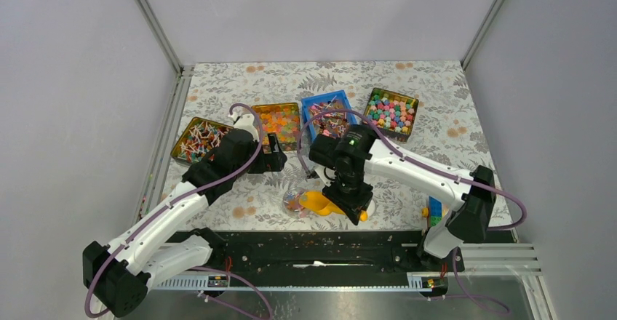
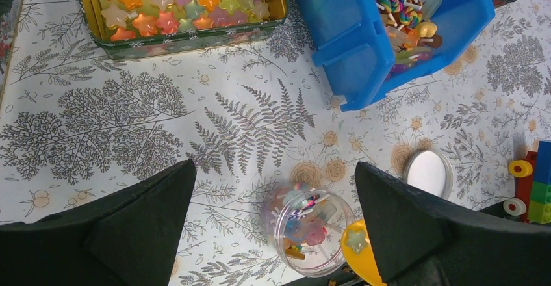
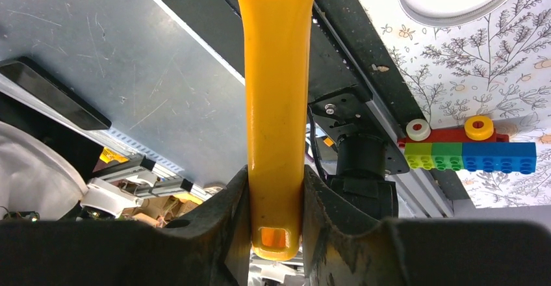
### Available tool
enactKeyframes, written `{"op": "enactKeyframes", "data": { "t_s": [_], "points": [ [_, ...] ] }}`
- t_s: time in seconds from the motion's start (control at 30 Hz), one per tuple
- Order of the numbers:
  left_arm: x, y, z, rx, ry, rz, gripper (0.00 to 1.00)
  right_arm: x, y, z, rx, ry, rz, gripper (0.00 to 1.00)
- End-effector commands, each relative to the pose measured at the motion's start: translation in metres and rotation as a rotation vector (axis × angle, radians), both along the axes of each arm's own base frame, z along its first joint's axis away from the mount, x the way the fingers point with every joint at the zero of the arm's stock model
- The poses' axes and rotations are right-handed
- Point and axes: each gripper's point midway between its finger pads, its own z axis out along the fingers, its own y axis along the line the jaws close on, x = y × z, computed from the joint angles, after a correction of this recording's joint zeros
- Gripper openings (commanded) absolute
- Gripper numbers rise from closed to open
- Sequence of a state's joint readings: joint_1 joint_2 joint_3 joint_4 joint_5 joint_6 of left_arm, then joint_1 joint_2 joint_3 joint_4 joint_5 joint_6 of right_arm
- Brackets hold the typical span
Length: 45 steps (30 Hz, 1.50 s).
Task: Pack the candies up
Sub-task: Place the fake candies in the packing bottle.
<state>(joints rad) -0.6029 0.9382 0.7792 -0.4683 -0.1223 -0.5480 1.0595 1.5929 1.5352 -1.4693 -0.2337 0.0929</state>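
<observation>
Most of the candies lay heaped in the blue bin toward the back of the table, a jumble of small wrapped pieces with thin sticks poking out. A few more sat in the clear jar, which stood upright and uncovered nearer the arms. Its lid lay flat on the fern-print cloth just to the right, not touching it.

The yellow scoop came at the jar from the right, its bowl at the jar's rim with one pale star-shaped piece in it. The right gripper pinched the scoop's handle near its end, one finger pressed against each side. From above, that gripper hung over the lid and hid most of it.

The left gripper hovered over the cloth between the jar and the containers behind it, fingers spread wide and holding nothing. In its own view the jar showed low down, between the two fingertips.

Left of the bin stood a tin of orange, yellow and pink stars. The top view showed two more tins in the same row: one of pastel sweets right of the bin, one of red-and-white pieces at the far left. A short stack of toy bricks lay near the right arm's base.
</observation>
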Motion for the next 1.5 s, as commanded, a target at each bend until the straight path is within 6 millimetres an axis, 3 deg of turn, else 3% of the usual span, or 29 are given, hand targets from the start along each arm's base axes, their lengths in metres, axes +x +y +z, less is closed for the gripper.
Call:
{"op": "enactKeyframes", "data": {
  "t_s": [0.0,0.9,1.47],
  "points": [
    [0.009,-0.008,0.029,-0.049,-0.081,-0.021,0.97,-0.002,-0.005,0.007,-0.068,-0.011,0.011,0.00],
    [-0.003,-0.002,0.020,-0.028,-0.065,-0.042,0.97,0.005,-0.003,0.014,-0.175,-0.042,-0.014,0.00],
    [-0.027,-0.026,-0.006,-0.125,0.099,-0.133,0.96,0.018,0.000,0.004,-0.042,-0.164,-0.118,0.00]
  ]
}}
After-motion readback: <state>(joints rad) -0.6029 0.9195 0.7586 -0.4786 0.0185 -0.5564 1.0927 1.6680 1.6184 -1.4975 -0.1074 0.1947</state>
